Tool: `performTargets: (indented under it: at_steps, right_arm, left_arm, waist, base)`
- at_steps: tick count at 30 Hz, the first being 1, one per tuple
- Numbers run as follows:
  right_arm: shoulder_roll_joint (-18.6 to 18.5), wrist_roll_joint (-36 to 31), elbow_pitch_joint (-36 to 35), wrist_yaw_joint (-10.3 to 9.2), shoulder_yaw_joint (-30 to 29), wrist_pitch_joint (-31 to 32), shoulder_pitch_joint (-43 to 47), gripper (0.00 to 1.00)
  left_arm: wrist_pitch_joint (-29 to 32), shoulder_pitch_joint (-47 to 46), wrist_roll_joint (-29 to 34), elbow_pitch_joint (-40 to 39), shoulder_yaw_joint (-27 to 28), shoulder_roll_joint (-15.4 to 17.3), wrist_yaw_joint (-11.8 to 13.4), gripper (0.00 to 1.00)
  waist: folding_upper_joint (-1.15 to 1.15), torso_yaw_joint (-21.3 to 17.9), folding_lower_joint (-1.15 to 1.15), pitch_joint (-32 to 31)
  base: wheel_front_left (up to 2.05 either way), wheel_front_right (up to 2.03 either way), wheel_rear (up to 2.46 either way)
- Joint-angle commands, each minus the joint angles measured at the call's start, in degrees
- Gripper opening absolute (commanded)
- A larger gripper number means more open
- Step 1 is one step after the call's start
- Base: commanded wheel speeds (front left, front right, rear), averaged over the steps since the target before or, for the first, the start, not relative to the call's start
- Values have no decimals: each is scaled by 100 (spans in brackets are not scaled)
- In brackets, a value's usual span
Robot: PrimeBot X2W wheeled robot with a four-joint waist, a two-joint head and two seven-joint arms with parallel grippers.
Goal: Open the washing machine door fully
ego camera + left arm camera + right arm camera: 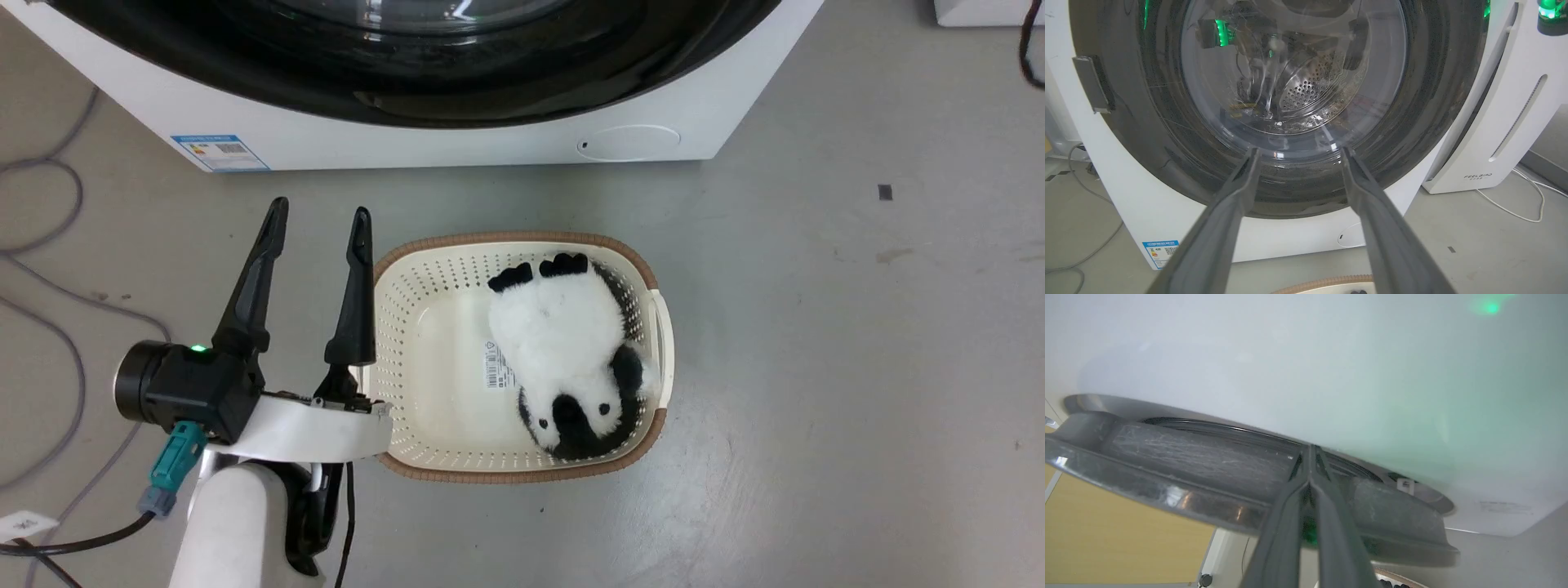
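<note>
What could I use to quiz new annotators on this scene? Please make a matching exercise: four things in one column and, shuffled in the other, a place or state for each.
Things:
1. soft black-and-white plush panda
2. left gripper with two long dark fingers
3. right gripper
4. small blue rectangular label

Places or states:
A. on the lower front corner of the big white washing machine
B. shut, tips at the edge of the large round glossy black door
C. lying in the cream perforated plastic basket
D. open, holding nothing

Pairs: 1-C, 2-D, 3-B, 4-A.
</note>
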Motion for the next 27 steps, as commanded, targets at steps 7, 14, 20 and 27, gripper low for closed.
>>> performTargets:
  at_steps: [7, 14, 20, 27]
  right_arm:
    - [68, 609, 417, 7, 379, 800, -616, 0]
    - [-14, 723, 238, 7, 424, 1449, -369, 0]
    - [-174, 847, -236, 7, 418, 1879, 278, 0]
    - [-384, 1039, -758, 7, 357, 2083, 1136, 0]
  left_arm:
    - [-125, -181, 61, -14, -50, 4, -64, 100]
    - [-131, -154, 43, 55, -92, 4, -7, 100]
    - [-132, -29, 54, 185, -132, 4, 37, 100]
    - [-132, 197, 106, 340, -142, 4, 65, 100]
  waist:
    - [0, 18, -1, 103]
    - [0, 74, -1, -16]
    - [0, 125, -1, -299]
    - [0, 169, -1, -721]
  base:
    - [0, 0, 0]
    - [0, 0, 0]
    - [0, 0, 0]
    - [0, 0, 0]
